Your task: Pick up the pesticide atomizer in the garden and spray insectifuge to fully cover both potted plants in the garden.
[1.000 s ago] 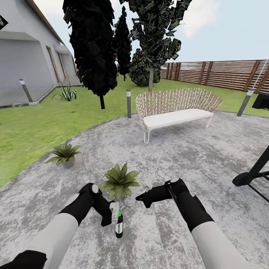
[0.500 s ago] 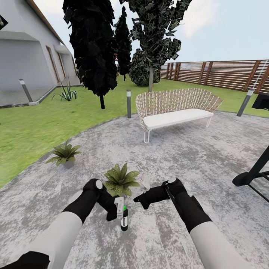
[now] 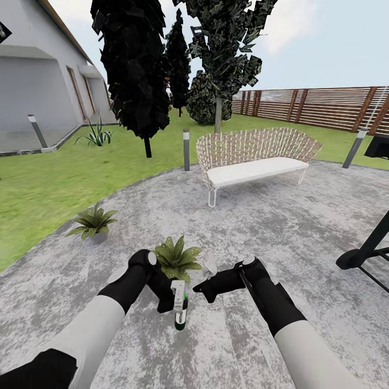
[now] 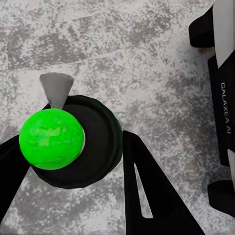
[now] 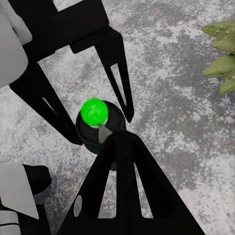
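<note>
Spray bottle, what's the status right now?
Left claw closed on pesticide atomizer. Right claw beside it, empty. Nearest potted plant just ahead, path unobstructed.

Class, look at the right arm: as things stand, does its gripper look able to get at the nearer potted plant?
Probably yes. The right gripper hangs over bare paving just beside the nearer potted plant, with nothing between them. The sprayer sits lower down, off that path.

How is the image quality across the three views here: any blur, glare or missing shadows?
Head view: even, flat daylight, no glare; the bench and trees look blocky, and the atomizer casts no clear shadow. Left wrist view: the atomizer's green cap is flat and saturated, the paving soft and grainy. Right wrist view: sharp black fingers, slightly blurred paving, plant cropped at the edge.
</note>
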Robot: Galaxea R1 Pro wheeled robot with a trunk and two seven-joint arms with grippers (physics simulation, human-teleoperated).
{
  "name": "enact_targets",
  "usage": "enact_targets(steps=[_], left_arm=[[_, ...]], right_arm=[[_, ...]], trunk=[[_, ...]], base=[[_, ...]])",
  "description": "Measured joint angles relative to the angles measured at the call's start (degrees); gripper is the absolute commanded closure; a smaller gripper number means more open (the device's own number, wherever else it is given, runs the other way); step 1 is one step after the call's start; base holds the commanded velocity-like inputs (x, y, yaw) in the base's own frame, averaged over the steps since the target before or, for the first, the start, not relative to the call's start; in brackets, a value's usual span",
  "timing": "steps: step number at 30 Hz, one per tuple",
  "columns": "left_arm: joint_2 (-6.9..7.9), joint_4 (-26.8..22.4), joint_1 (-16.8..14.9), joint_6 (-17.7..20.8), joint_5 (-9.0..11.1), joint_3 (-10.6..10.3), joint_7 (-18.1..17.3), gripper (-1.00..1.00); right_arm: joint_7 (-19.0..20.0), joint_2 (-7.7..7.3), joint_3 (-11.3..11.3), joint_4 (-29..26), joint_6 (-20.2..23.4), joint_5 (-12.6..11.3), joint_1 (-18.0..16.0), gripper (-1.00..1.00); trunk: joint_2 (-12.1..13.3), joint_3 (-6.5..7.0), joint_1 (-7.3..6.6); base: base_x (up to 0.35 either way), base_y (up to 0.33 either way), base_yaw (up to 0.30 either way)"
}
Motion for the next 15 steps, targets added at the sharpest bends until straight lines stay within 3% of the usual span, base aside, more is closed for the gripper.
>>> enact_targets(steps=[7, 15], left_arm=[[-1.5, -0.02, -0.05, 0.02, 0.0, 0.0, -0.08, 1.0], [-1.62, -0.01, -0.21, 0.07, 0.02, -0.01, -0.08, 1.0]], right_arm=[[0.0, 0.0, 0.01, 0.0, 0.0, -0.03, 0.0, 1.0], [0.0, 0.0, 0.01, 0.0, -0.04, -0.07, 0.0, 1.0]], trunk=[[0.0, 0.0, 0.0], [0.0, 0.0, 0.0]], base=[[0.0, 0.0, 0.0], [0.0, 0.0, 0.0]])
